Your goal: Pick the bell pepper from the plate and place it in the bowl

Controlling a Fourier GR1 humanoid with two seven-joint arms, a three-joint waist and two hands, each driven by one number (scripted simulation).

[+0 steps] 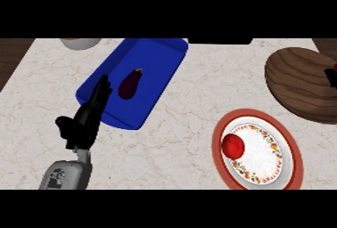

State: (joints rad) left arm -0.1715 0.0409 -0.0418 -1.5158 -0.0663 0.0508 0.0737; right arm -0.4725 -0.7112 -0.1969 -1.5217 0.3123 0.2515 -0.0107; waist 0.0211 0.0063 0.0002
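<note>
Nearest the lower edge, at the left: grey left forearm (66, 174) rising to a black left hand (82, 119), fingers (100, 91) straight and pressed together, pointing up the view, thumb sticking out to the left; holding nothing. Fingertips overlapping the left rim of a deep blue rectangular tray (148, 58), tilted on the pale marbled counter top (171, 138); contact with the rim not possible to tell. Inside that tray, just right of the fingertips, a dark purple eggplant (129, 84) lying lengthwise, stem end up. At lower right, well apart from the hand, a round white plate with a floral border and a broad red rim (263, 116), and on its left half a shiny red bell pepper (233, 145), resting untouched on the white centre. Above the plate, at the right edge, a large brown wooden bowl (299, 82), partly cut off by the frame, lying near the plate's upper rim without clearly touching it. At the far right edge over the bowl, a small black shape with a speck of red, too cut off to identify. Along the top edge at left, part of a pale round dish with an orange rim (80, 42); further right along the same edge, a dark flat shape, cropped. Dark wood flooring at both upper corners beyond the counter.
</note>
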